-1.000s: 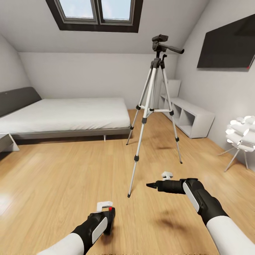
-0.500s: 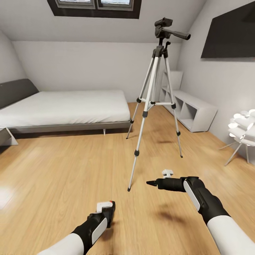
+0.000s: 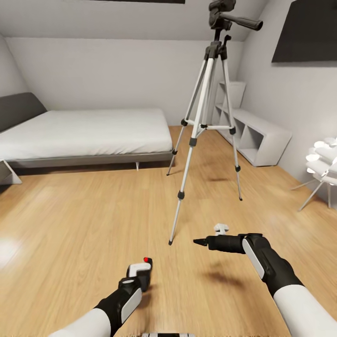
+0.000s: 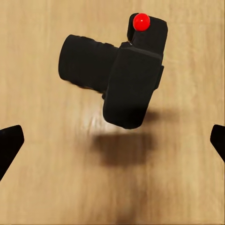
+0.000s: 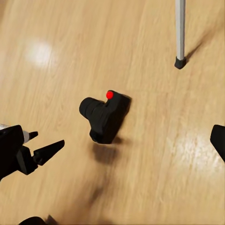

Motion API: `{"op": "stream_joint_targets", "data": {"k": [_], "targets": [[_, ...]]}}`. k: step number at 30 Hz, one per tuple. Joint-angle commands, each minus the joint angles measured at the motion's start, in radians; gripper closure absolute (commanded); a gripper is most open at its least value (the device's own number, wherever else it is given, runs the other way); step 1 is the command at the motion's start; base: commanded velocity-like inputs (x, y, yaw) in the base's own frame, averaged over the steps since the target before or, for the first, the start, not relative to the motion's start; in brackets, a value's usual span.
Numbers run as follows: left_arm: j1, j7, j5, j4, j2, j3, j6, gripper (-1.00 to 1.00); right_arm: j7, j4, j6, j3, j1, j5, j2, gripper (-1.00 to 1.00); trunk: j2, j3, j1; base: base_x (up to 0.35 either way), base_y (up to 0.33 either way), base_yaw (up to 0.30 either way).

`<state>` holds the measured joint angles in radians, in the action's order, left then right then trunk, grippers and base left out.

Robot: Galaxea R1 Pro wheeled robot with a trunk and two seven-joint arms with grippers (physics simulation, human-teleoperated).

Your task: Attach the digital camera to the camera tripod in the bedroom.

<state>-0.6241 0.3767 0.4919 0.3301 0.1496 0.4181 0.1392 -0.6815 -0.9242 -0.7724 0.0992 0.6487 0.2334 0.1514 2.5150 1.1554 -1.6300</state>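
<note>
Bedroom scene with grey walls and a wood floor. The camera tripod stands upright near the middle of the room on three spread silver legs, its black pan head and long handle at the top of the head view; one black foot also appears in the right wrist view, planted on the floor. The digital camera is seen from the left wrist view with its stubby lens pointing sideways and its red dot uppermost; a soft shadow lies on the boards below it, apart from the body, so it appears raised off the floor rather than resting on it. The left gripper is spread wide, its two dark fingertips at opposite edges of that view and well apart from the camera, touching nothing. In the head view the red dot shows just beyond this gripper, low in the picture and well short of the nearest tripod foot. The right gripper points across toward the robot's left, empty; its fingers are spread wide, their tips at opposite edges of the right wrist view. A white bed stands at the left wall, a low white shelf unit and a dark wall TV at the right, with a white lamp on thin legs at the far right.
</note>
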Motion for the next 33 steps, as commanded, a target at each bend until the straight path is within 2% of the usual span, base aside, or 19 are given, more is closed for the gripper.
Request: {"op": "stream_joint_targets", "data": {"k": [1, 7, 12, 16, 21, 33], "targets": [[0.000, -0.005, 0.004, 0.002, -0.001, 0.009, 0.003, -1.00, 0.002, -0.001, -0.006, 0.002, 0.000, 0.006, 0.001, -1.00, 0.001, 0.005, 0.000, 0.000, 0.000, 0.000], [-0.001, -0.064, -0.025, 0.003, 0.000, 0.017, -0.006, -1.00, 0.005, -0.001, -0.005, 0.002, 0.001, 0.004, 0.001, -1.00, 0.002, 0.028, -0.003, 0.000, 0.000, 0.000], [-0.001, -0.083, -0.070, 0.001, 0.000, 0.030, -0.014, -1.00, 0.007, -0.001, -0.004, 0.001, 0.000, 0.003, 0.001, -1.00, 0.003, 0.047, -0.005, 0.000, 0.000, 0.000], [0.000, -0.089, -0.091, -0.006, -0.001, 0.035, -0.035, -1.00, 0.008, -0.001, -0.004, 0.002, 0.000, 0.003, 0.000, -1.00, 0.004, 0.063, -0.007, 0.000, 0.000, 0.000], [-0.001, -0.092, -0.105, -0.046, -0.001, 0.038, -0.086, -1.00, 0.009, -0.001, -0.004, 0.002, 0.000, 0.003, 0.000, -1.00, 0.005, 0.082, -0.009, 0.000, 0.000, 0.000], [-0.001, -0.091, -0.108, -0.070, -0.009, 0.040, -0.106, -1.00, 0.006, -0.001, -0.004, 0.001, 0.000, 0.004, 0.000, -1.00, 0.008, 0.129, -0.015, 0.000, 0.000, 0.000]]}}
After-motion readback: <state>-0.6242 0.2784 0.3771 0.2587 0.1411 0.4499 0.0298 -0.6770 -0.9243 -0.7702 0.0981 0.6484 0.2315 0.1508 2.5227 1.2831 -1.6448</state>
